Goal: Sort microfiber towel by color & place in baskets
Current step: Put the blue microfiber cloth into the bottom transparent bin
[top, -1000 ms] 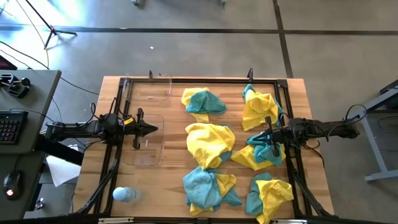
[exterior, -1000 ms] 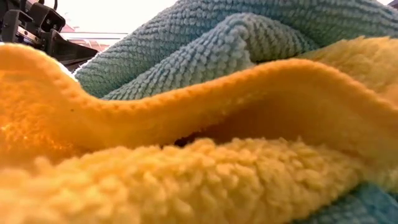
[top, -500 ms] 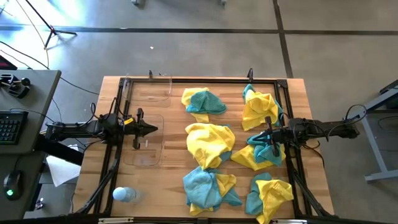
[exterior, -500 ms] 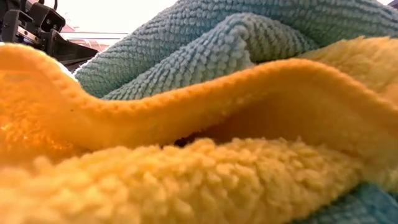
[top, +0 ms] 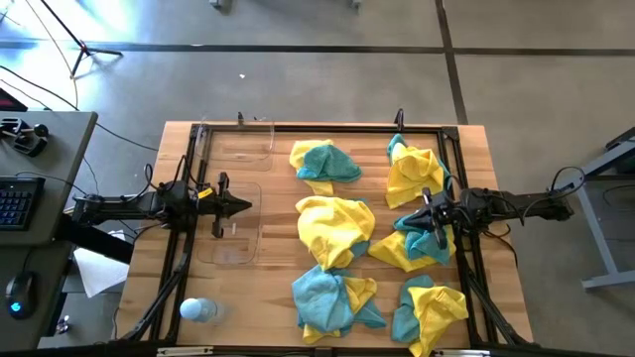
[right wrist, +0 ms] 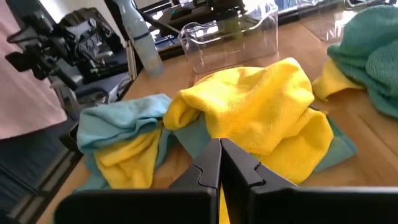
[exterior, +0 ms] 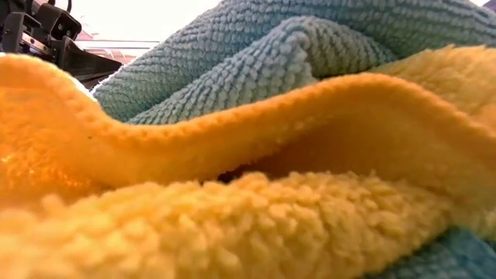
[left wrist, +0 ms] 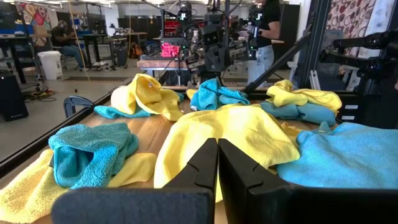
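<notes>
The left arm is reaching in level from the table's left side, its left gripper (top: 243,206) pointing toward the middle with the fingers (left wrist: 202,163) pressing together, nothing between them. The right arm is stretching in from the right side, mirroring it; the right gripper (top: 425,213) is pointing left and slightly near, fingers (right wrist: 210,163) likewise closing flat against each other.

Seen straight down over the wooden table (top: 278,297), level and pressed against towels (exterior: 248,225), plus wrist views facing inward across the same towels.
</notes>
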